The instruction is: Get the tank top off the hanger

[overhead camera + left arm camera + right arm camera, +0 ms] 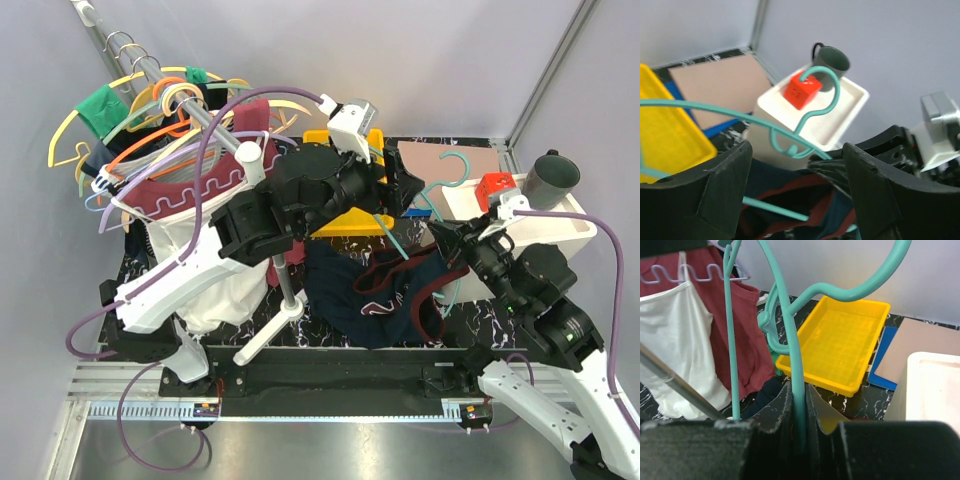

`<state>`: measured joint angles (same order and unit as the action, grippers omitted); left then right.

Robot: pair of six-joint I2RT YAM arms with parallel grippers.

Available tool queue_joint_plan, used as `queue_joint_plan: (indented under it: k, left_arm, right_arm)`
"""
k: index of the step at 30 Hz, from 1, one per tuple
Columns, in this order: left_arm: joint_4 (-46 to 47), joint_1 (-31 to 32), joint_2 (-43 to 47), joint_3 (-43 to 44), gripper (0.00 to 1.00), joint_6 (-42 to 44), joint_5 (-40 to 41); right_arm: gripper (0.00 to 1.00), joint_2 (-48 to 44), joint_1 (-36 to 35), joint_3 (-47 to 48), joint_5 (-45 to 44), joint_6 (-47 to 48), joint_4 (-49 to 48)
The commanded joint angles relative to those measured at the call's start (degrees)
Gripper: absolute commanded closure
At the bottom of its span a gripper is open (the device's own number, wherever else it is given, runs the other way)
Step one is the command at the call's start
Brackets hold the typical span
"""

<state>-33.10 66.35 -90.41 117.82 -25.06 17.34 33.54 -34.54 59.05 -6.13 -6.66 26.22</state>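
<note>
1. The hanger (795, 355) is thin, smooth teal plastic with a curled hook. The right hand (799, 415) is clamped tight on one slim bar of it.
2. The tank top (385, 300) is soft navy cloth with maroon trim. It lies crumpled at centre frame on the dark marbled surface (490, 320), with teal bars across it.
3. The left hand (795, 195) is spread wide, a matte black finger on either side of cloth and hanger.
4. Only the left wrist view shows the hook in front of a red block (801, 90), a dark mug (832, 60) and a white tray (852, 107).
5. Only the right wrist view shows the grid floor of the yellow bin (840, 340).
</note>
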Motion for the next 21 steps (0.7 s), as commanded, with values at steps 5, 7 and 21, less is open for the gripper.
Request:
queue_joint_plan:
  k: [5,7,21]
  left_arm:
    - [2.16,-0.96,-3.10,0.66,0.26,-16.68,-3.72]
    - [2.16,-0.96,-3.02,0.31,0.26,-18.00,-2.50]
    - [2.34,-1.84,-9.25,4.52,0.40,-18.72,4.45]
  right_arm:
    - [1.00,-4.27,-0.08,-1.21,4.29,2.79,-5.21]
    - [1.00,-5.06,-0.08,-1.30,4.37,3.05,-4.60]
    - [1.00,-10.51,-0.08,-3.32,8.68,5.34,-1.96]
